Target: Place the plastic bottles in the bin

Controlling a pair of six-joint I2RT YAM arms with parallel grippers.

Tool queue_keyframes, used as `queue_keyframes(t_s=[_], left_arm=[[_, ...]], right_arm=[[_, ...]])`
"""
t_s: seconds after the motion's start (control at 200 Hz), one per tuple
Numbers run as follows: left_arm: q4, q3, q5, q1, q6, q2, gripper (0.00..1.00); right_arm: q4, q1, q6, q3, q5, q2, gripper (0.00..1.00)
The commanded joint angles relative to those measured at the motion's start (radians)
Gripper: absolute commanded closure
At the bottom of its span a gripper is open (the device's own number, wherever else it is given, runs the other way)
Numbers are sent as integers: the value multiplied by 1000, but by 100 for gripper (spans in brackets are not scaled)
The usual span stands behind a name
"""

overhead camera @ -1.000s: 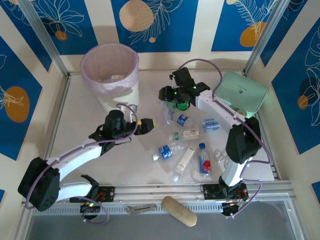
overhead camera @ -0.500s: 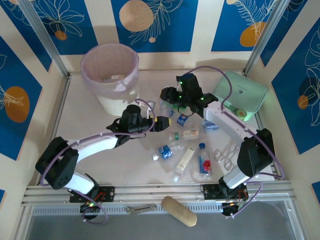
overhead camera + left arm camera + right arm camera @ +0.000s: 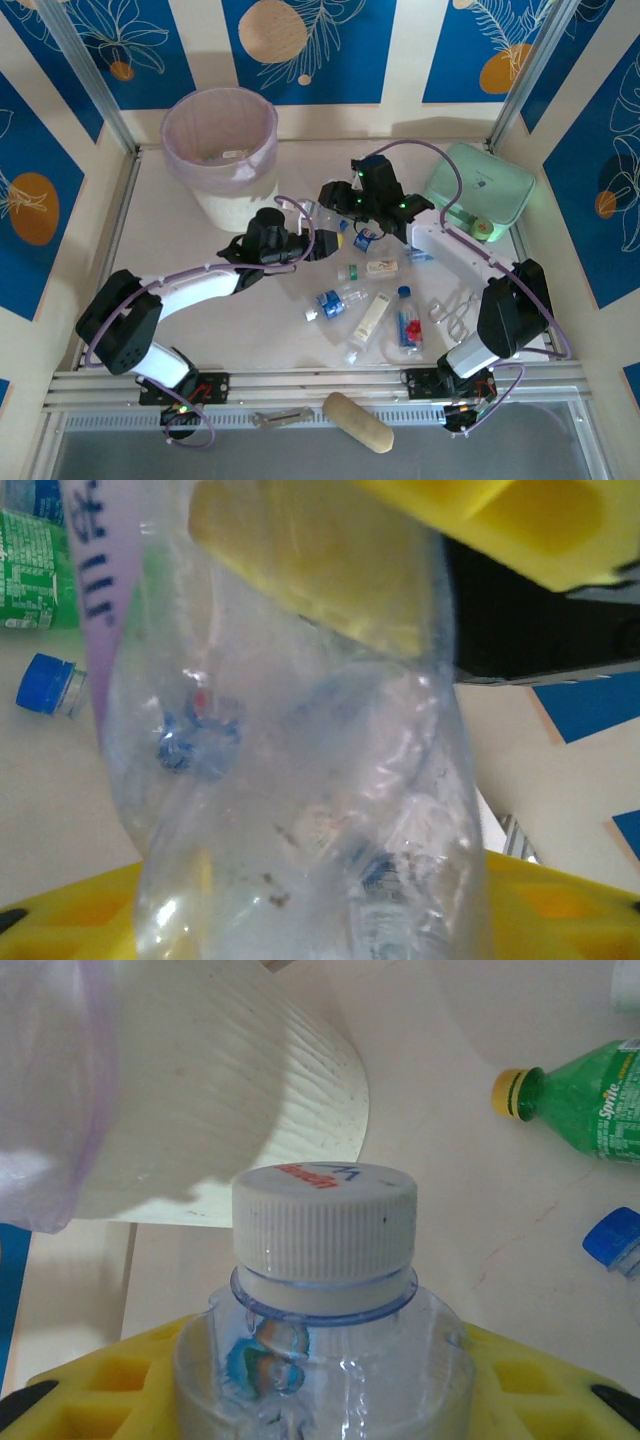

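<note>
The bin (image 3: 220, 140), cream-white with a pale pink liner, stands at the back left; its ribbed wall (image 3: 220, 1080) is close in the right wrist view. My right gripper (image 3: 338, 197) (image 3: 325, 1385) is shut on a clear plastic bottle with a white cap (image 3: 325, 1225), just right of the bin. My left gripper (image 3: 322, 243) (image 3: 300, 770) is closing on a clear, crumpled plastic bottle (image 3: 300, 810) between its yellow pads (image 3: 300, 570). Several more plastic bottles (image 3: 372, 318) lie mid-table. A green one (image 3: 590, 1100) lies beyond the right gripper.
A mint-green pouch (image 3: 480, 185) sits at the back right. A tan oblong object (image 3: 358, 421) lies on the near rail. A small metal tool (image 3: 455, 305) lies right of the bottles. A blue-capped bottle (image 3: 45, 683) and a green label (image 3: 30, 570) lie behind the left gripper.
My left arm reached right to the bottle cluster and its jaws are closing on a clear bottle. The right gripper, still holding its bottle, shifted a little.
</note>
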Motion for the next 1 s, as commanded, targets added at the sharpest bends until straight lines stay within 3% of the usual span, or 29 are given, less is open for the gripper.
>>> queue_keyframes(t_s=[0.0, 0.2, 0.245, 0.32, 0.38, 0.77, 0.995], left_arm=[[38, -1, -11, -7, 12, -17, 47], [35, -7, -19, -7, 17, -24, 52], [32, -9, -23, -6, 19, -28, 52], [27, -13, -29, -7, 22, -34, 52], [20, -17, -37, -6, 27, -41, 52], [-146, -19, -109, 20, 115, -130, 52], [-390, 209, -109, 114, 296, -186, 52]], right_arm=[[20, 5, 10, -10, -10, -29, 55], [30, 4, 12, -13, -12, -27, 50], [32, 3, 11, -15, -14, -29, 44], [33, -1, 15, -18, -8, -38, 26], [35, -9, 14, -26, -1, -52, 19], [62, -138, 41, -214, 32, -257, 14], [87, -179, 70, -316, 20, -323, 8]])
